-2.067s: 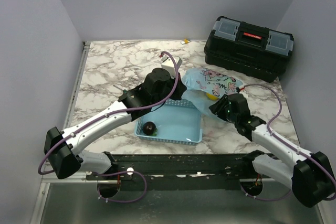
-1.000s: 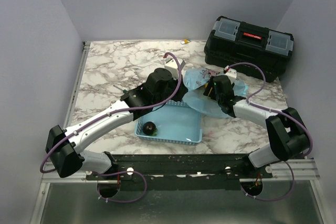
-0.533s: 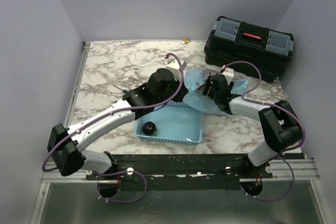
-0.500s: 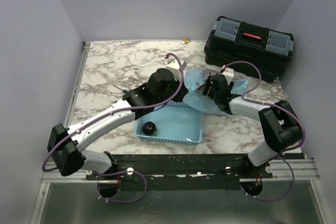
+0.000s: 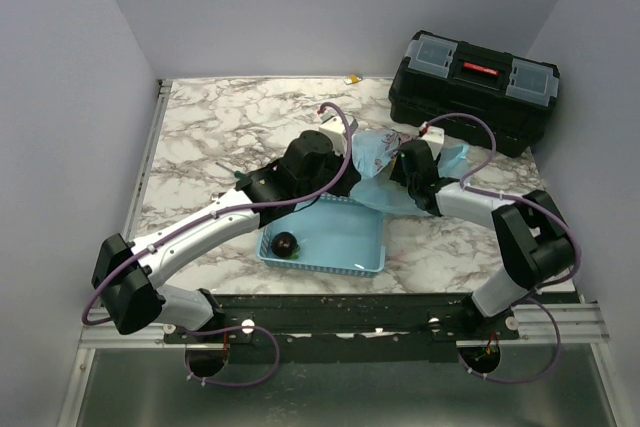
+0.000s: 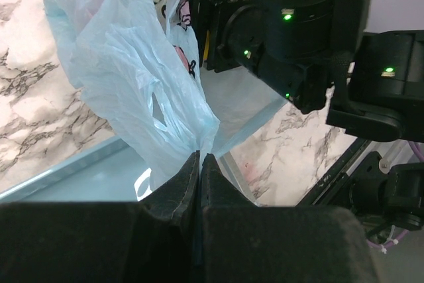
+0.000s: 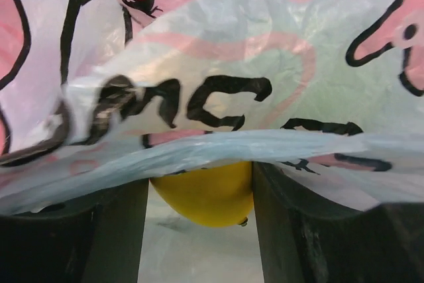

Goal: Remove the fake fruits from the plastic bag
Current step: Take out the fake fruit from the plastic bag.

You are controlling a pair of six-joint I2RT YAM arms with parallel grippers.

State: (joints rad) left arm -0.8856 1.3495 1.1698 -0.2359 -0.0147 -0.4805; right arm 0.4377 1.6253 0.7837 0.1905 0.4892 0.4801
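Currently left gripper (image 6: 199, 167) is clamped on the plastic bag (image 6: 126, 64) edge, while right gripper (image 7: 201, 187) pinches the yellow fruit (image 7: 202, 200) inside.

plastic bag (image 5: 376, 189): thin light-blue film, pink-and-dark print, crumpled, bunched upward right of the table's centre, edge pinched in my left gripper (image 6: 199, 160). yellow fruit (image 7: 207, 193): glossy, under the bag's film, between my right gripper (image 7: 199, 220) fingers, contact unclear.

Left gripper (image 6: 199, 164) pinched shut — right gripper (image 7: 199, 197) close opposite, its 2 fingers held apart.
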